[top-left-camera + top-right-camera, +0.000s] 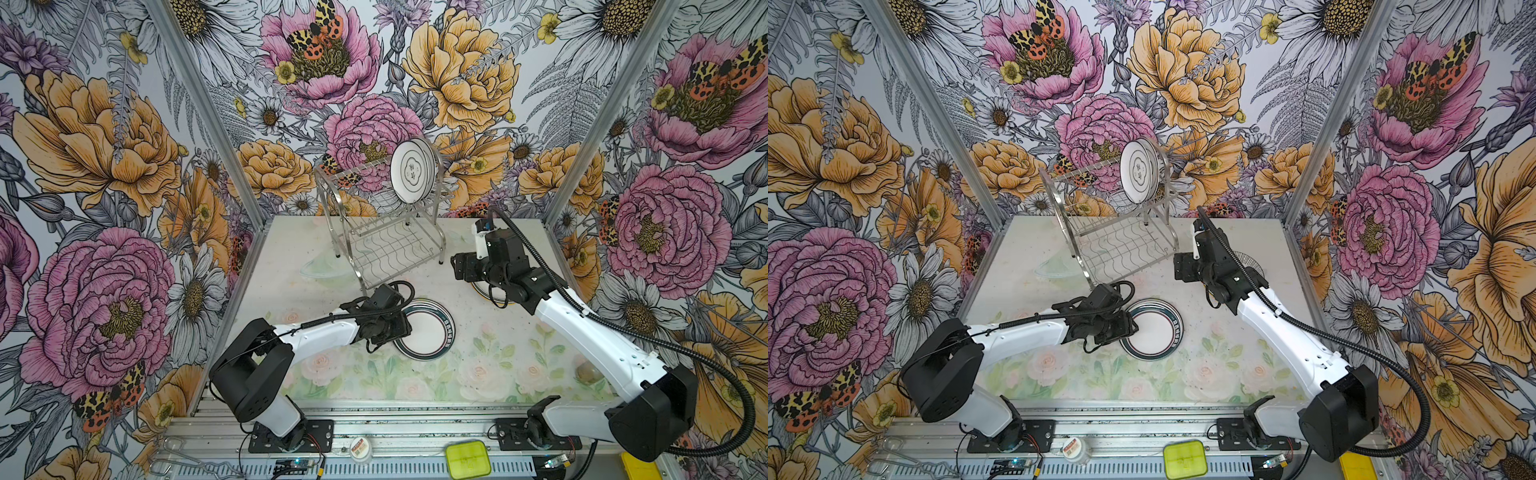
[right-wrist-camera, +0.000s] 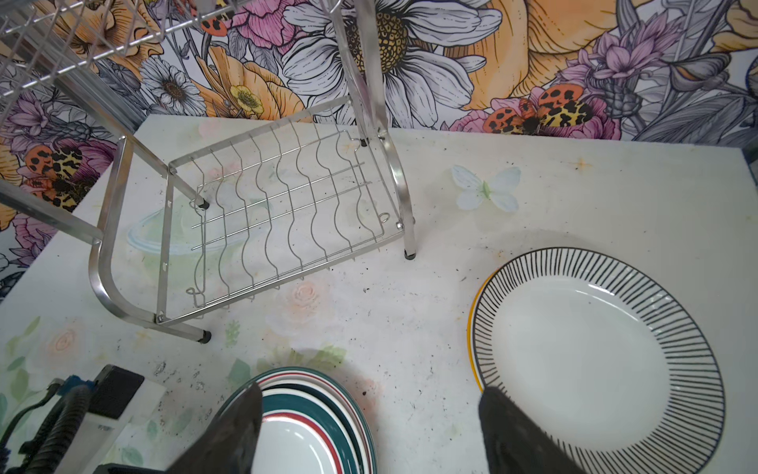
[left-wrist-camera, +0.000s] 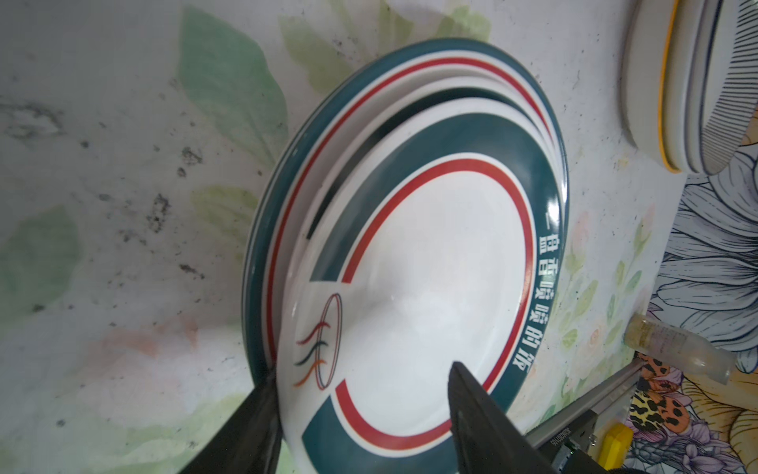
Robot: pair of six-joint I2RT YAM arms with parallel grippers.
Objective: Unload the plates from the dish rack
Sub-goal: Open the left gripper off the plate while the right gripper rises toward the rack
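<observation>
The steel dish rack (image 1: pixel 374 232) (image 1: pixel 1100 232) (image 2: pixel 279 213) stands at the back of the table. A white plate with a cloud emblem (image 1: pixel 412 170) (image 1: pixel 1139 170) stands upright in its upper tier; the lower shelf is bare. A stack of teal-and-red banded plates (image 1: pixel 428 332) (image 3: pixel 430 266) (image 2: pixel 303 431) lies flat on the table. My left gripper (image 3: pixel 365 390) (image 1: pixel 405 328) is open, its jaws straddling the top plate's near rim. My right gripper (image 2: pixel 371 410) hangs open over bare table between that stack and a striped-rim plate (image 2: pixel 594 361) lying on a yellow-rimmed one.
Floral walls close in the back and both sides. A small bottle (image 3: pixel 676 353) lies near the table's right front corner. A lime-green box (image 1: pixel 467 459) and a small white jar (image 1: pixel 360 449) sit on the front rail.
</observation>
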